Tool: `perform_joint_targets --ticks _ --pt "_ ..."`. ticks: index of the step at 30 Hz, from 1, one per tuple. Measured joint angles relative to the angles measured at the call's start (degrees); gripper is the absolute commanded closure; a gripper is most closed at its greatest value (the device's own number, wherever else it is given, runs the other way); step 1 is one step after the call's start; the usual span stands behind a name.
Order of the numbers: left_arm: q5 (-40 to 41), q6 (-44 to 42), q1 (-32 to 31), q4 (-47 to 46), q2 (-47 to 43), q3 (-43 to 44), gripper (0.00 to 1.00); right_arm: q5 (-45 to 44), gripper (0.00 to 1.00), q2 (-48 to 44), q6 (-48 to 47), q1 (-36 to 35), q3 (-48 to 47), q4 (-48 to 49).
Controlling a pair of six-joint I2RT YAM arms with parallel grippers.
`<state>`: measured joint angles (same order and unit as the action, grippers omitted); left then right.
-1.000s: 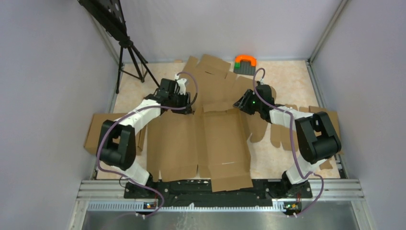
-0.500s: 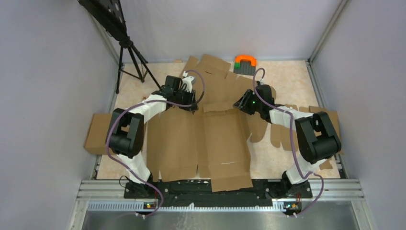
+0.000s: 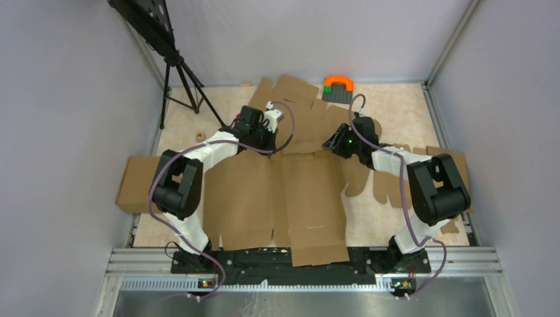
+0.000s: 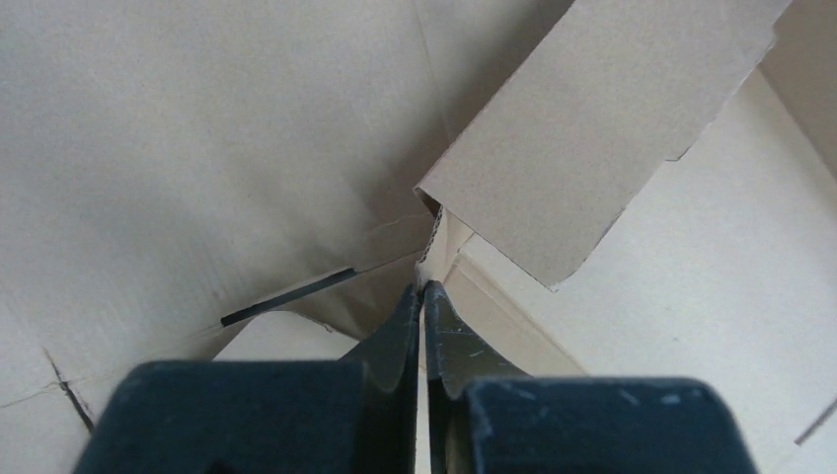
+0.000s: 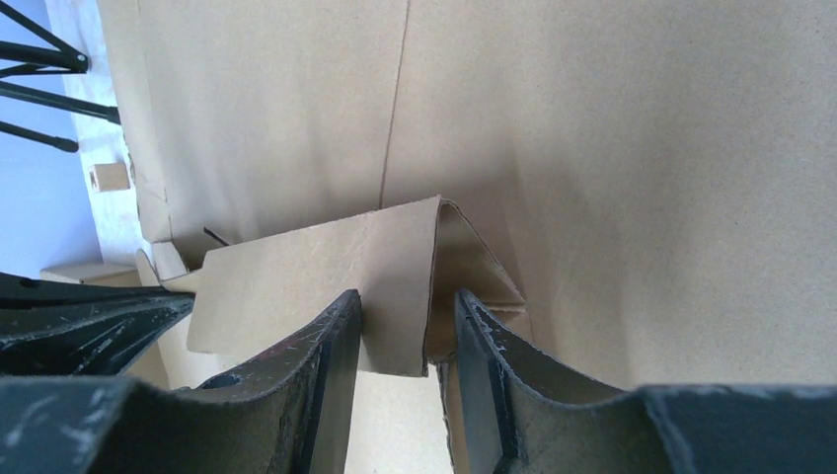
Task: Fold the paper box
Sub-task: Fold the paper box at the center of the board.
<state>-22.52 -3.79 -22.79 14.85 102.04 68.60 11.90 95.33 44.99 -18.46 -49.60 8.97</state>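
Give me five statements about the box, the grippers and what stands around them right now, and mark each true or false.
1. The left gripper is shut on an edge of the box. True.
2. The right gripper has nothing between its fingers. False: a folded flap of the box stands between them.
3. An orange-topped block sits at the far edge of the table, beyond the box. True.
4. The tripod stands in the far right corner. False: it stands in the far left corner.
5. The box is folded up and closed. False: most of it lies spread flat on the table.
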Motion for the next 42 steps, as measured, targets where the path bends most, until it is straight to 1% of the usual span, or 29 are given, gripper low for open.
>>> perform_joint_targets --ticks 7,13,14,17,20,25,29,32,36,39,42 --pt "9.0 -2.2 -5.4 0.0 -0.6 -0.1 1.0 -0.1 0.6 0.0 0.0 0.0 0.0 0.0" --pt "11.8 -2.3 -6.5 -1.4 -2.7 -1.8 1.0 0.0 0.59 0.1 0.0 0.0 0.0 -0.1" --pt "12.0 -2.3 -6.6 -2.0 -3.3 -2.5 1.0 0.0 0.58 0.2 0.1 0.0 0.0 -0.1" --pt "12.5 -2.1 -6.7 -4.3 -4.9 -4.7 1.0 0.3 0.49 0.7 0.5 0.0 0.0 0.3" --pt "12.8 -1.7 -7.0 -5.8 -6.3 -6.3 1.0 0.4 0.46 0.9 1.1 0.0 0.0 0.5" --pt "13.1 -0.6 -7.0 -7.2 -6.6 -7.1 1.0 0.9 0.45 0.9 1.7 0.0 0.0 0.6" --pt "13.5 0.3 -7.0 -8.1 -6.7 -7.8 1.0 1.4 0.39 0.9 2.4 0.0 0.0 0.4" --pt "13.7 1.4 -7.1 -8.5 -6.7 -8.0 1.0 1.6 0.4 0.6 3.1 0.0 0.2 0.2" --pt "13.8 3.8 -7.2 -9.7 -6.7 -9.0 1.0 1.6 0.47 -1.3 4.1 0.0 2.1 0.0" --pt "13.9 5.2 -7.5 -12.6 -7.2 -11.7 1.0 1.7 0.52 -2.4 4.7 -0.1 3.5 0.0" --pt "14.9 6.7 -7.8 -16.7 -8.9 -15.3 1.0 1.7 0.52 -2.8 5.2 -0.3 4.8 0.2"
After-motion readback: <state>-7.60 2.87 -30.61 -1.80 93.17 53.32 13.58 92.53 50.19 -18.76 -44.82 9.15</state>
